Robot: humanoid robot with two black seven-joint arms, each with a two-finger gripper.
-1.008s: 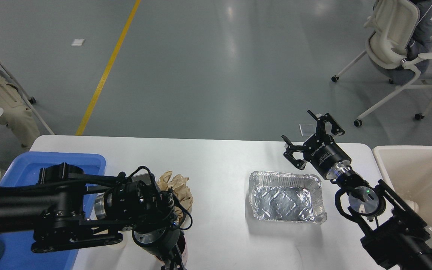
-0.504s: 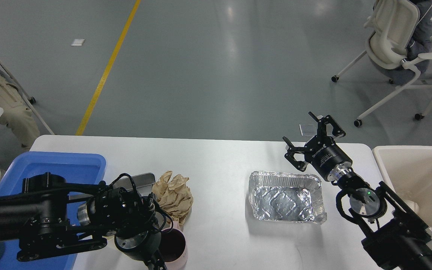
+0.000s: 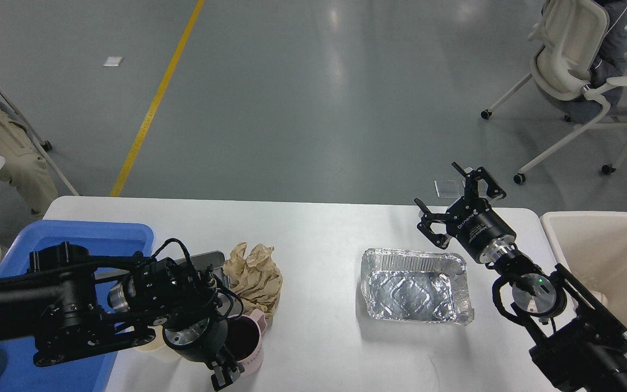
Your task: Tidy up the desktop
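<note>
Tabletop (image 3: 313, 228): white, rectangular, rounded corners; fills the lower half of the head view, far edge against the grey floor (image 3: 292, 98).

Foil tray (image 3: 416, 286): crinkled aluminium, rectangular, open side up; on the tabletop right of centre, apart from all else.

Crumpled paper (image 3: 253, 275): tan, balled; on the tabletop left of centre, just beside the mug and the metal tin.

Mug (image 3: 245, 340): pink, dark inside, upright; near the front edge, partly covered by the left arm.

Metal tin (image 3: 207, 261): grey, flat; only a strip shows behind the left arm, between the paper and the blue tray.

Blue tray (image 3: 90, 234): plastic, at the tabletop's left end, largely covered by the left arm.

Cream bin (image 3: 607, 245): stands off the tabletop's right end.

Left hand (image 3: 225, 375): low at the front edge, pointing down, just beside the mug; seen small and dark, so whether its fingers are spread or closed I cannot tell.

Right hand (image 3: 458, 204): raised above the far right part of the tabletop, just beyond the foil tray's far right corner; fingers spread wide, nothing between them.

Office chair (image 3: 569, 71): white, on castors, on the floor at upper right, occupied by a seated person mostly cut off.

Yellow line (image 3: 155, 98): painted on the floor, upper left.
</note>
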